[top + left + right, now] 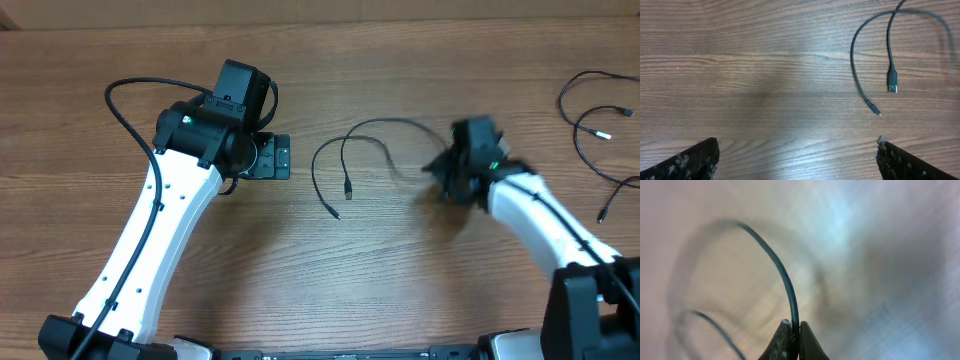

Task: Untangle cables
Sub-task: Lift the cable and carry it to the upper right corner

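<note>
- Two grippers up. The left gripper (272,157) sits left of centre, its fingers (695,162) spread wide with nothing between them, only bare table (300,280) below.
- And the other arm?
- The right gripper (795,330) is pinched tight on a thin black cable (783,275), which arcs up out of the tips. That arm is blurred in the overhead view.
- Where does the cable lie?
- Mid-table, between the two grippers. Two strands loop left from the right gripper. One ends in a flat plug (892,82), the other in a smaller tip (874,108). Both ends rest on the wood, apart from each other. One cord or two, can't tell.
- Farther off?
- More cables (590,125) at the far right edge, well apart from the held one.
</note>
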Robot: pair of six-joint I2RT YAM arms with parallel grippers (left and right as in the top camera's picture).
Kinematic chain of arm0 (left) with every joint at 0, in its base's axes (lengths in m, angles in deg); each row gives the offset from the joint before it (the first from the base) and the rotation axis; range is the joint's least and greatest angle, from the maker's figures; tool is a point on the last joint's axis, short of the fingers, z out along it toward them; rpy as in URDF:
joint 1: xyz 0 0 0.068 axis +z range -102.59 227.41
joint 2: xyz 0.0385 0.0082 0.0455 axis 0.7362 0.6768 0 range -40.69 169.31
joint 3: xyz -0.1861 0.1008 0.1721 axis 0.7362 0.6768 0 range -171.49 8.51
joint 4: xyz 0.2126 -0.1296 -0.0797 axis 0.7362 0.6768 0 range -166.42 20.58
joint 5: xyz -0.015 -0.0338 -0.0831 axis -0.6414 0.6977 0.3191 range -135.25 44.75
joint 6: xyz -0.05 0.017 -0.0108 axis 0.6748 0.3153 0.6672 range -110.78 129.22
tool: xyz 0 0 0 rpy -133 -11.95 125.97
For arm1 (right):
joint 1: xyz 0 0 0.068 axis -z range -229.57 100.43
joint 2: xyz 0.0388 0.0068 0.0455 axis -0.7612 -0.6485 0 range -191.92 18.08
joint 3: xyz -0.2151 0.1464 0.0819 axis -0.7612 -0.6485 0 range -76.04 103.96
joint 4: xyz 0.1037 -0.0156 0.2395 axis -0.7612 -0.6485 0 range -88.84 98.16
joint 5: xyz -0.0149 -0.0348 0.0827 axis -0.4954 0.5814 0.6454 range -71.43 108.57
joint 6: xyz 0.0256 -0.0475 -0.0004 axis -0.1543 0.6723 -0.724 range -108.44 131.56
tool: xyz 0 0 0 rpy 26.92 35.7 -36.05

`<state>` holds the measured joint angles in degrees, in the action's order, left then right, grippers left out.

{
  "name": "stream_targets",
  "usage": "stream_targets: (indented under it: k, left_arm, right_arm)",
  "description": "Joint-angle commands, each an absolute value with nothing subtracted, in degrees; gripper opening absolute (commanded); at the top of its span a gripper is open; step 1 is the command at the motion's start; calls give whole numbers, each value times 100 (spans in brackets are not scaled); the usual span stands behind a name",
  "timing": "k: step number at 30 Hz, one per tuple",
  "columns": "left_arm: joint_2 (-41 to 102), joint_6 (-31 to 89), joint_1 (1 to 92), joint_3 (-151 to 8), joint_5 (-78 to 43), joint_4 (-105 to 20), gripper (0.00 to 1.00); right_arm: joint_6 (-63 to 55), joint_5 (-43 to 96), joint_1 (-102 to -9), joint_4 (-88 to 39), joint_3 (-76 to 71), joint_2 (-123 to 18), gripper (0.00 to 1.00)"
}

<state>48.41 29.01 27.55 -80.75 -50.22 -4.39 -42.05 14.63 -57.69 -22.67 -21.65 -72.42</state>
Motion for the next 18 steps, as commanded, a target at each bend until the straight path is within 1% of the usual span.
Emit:
stream_targets:
  k: [1,6,10,15,18]
  left_arm:
    - [4804,3004,2751,-8166,-5011,-445,100]
    - [4804,3004,2751,-8166,-5011,-445,100]
    - [4804,3004,2751,-8166,-5011,-445,100]
    - [4804,3004,2751,-8166,-5011,-445,99]
    - [4804,3004,2751,-8166,-5011,-445,99]
  right_arm:
    - [-3584,1253,-5430,-2490,-1157,-7205,4]
    - [-3435,1150,-4842,-2822,115,-7205,4]
    - [-3438,1150,-4388,-2833,838,-7205,4]
    - [-3440,1150,-3920,-2538,1450,-7205,4]
    - [-3440,1150,-3679,-2125,1656,-7205,4]
